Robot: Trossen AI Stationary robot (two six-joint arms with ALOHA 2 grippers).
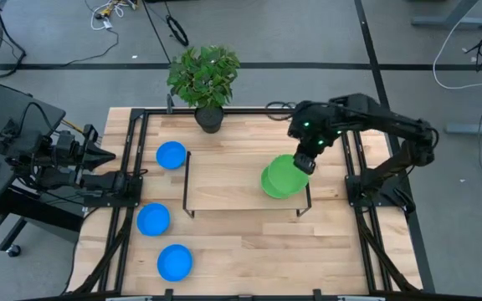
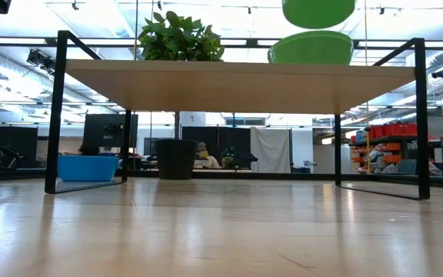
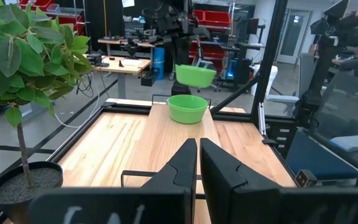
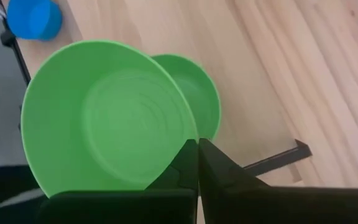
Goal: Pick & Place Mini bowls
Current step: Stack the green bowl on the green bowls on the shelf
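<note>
right gripper pinches a green bowl's rim above the shelf; lower it squarely into the stacked bowl before releasing

Held green bowl: top cropped

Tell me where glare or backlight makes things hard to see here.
Low view: bright ceiling lights behind the shelf leave the plant pot a dark shape; the table reflects them palely. High view: even light, no glare on the green bowl in the right claw.

Dark jointed arms — green lights, seemingly, on the right arm.
</note>
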